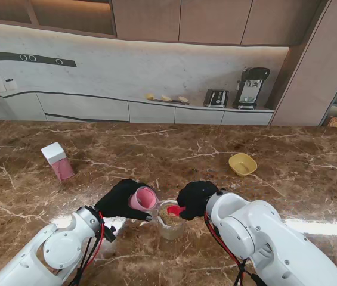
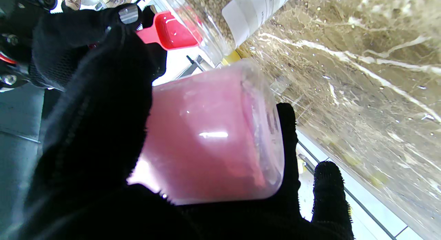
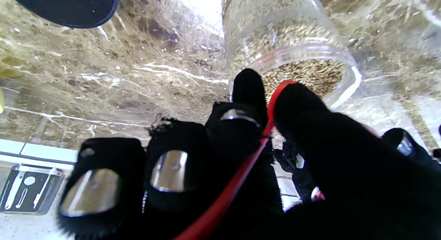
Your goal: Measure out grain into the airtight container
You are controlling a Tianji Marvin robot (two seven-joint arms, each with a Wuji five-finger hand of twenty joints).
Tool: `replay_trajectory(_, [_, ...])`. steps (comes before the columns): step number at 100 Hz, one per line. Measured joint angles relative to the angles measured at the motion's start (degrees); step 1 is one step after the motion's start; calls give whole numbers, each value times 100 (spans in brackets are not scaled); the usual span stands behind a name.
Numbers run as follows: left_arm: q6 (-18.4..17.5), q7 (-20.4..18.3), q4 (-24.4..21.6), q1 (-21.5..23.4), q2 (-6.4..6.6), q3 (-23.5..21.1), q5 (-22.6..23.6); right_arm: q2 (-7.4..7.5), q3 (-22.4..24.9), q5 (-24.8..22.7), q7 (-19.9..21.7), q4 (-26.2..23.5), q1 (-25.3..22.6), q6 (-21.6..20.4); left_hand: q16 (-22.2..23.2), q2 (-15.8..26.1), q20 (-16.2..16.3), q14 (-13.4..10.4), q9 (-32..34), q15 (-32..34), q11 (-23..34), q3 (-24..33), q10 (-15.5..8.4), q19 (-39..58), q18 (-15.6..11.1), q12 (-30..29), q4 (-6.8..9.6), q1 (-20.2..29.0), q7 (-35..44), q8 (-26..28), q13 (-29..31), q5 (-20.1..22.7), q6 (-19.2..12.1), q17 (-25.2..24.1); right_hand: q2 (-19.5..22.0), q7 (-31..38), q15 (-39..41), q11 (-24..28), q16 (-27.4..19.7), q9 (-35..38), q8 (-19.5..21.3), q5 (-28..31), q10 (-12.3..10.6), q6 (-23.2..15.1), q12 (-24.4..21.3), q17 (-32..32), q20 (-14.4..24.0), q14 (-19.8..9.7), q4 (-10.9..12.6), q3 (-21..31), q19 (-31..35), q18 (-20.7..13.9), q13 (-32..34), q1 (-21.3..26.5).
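The left hand [image 1: 119, 199] wraps around the pink airtight container [image 1: 142, 199], which looks light, smooth and slippery, so holding its sides seems best. The right hand [image 1: 196, 198] pinches a red scoop [image 1: 176, 210] over the grain jar [image 1: 169, 221], at three o'clock from the container. The jar holds grain; the scoop looks empty.

Clear grain jar [image 1: 170, 221] upright on desk, open-topped, filled with tan grain, white label on side; stands between both hands. Red scoop [image 1: 176, 210] pinched in right hand [image 1: 197, 198], bowl over jar mouth. Pink translucent container [image 1: 142, 199] gripped in left hand [image 1: 120, 200], tilted, open mouth turned toward jar, just beside jar rim.
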Motion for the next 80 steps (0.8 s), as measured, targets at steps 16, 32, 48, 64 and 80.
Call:
replay_trajectory(16, [-7, 10, 0, 18, -1, -33, 19, -25, -45, -253, -64, 43, 40, 3, 0, -1, 0, 0, 1, 0, -1, 0, 0, 0, 0, 0, 0, 0, 0, 0, 0, 0, 0, 0, -402, 21, 1, 1, 0, 1, -70, 0, -1, -2, -71, 38, -4, -4, 0, 149, 0, -3, 0, -102])
replay_trajectory(32, [-9, 18, 0, 31, -1, -47, 24, -45, -35, -258, -297, 97, 19, -22, 0, -1, 0, 0, 2, 0, -1, 0, 0, -1, 0, 0, 0, 0, 0, 0, 0, 1, 0, 0, -404, 72, -267, -83, -89, 1, -47, 0, -1, -74, -250, -16, -60, -4, 0, 89, -70, -8, 0, -170])
replay_trajectory(48, [-20, 26, 6, 30, -1, -34, 15, -57, 8, -225, -405, 132, -21, -94, 0, -1, 0, 0, 2, 0, -1, 0, 0, -1, 0, 0, 0, 0, 0, 0, 0, 1, 0, 0, -208, -126, -717, -659, -419, 14, 206, 69, -2, -91, -500, -269, -61, 6, 0, -233, -230, -17, 0, -372])
replay_trajectory(64, [-20, 18, 10, 29, -1, -40, 14, -58, 8, 40, -583, 205, -30, -101, 0, -1, 0, 0, 2, 0, -1, 0, 0, -1, 0, 0, 0, 0, 0, 0, 0, 1, 0, 0, -187, -63, -779, -726, -488, 21, 231, 67, 17, -139, -504, -390, -61, 76, 0, 56, -283, -22, 0, -372])
replay_trajectory(80, [-19, 18, 9, 34, -1, -49, 24, -57, -29, 72, -508, 224, -7, -102, 0, -1, 0, 0, 2, 0, -1, 0, 0, -1, 0, 0, 0, 0, 0, 0, 0, 2, 0, 0, -187, 136, -792, -773, -489, 22, 219, 63, 45, -139, -549, -443, -61, 94, 0, 57, -285, -23, 0, -203])
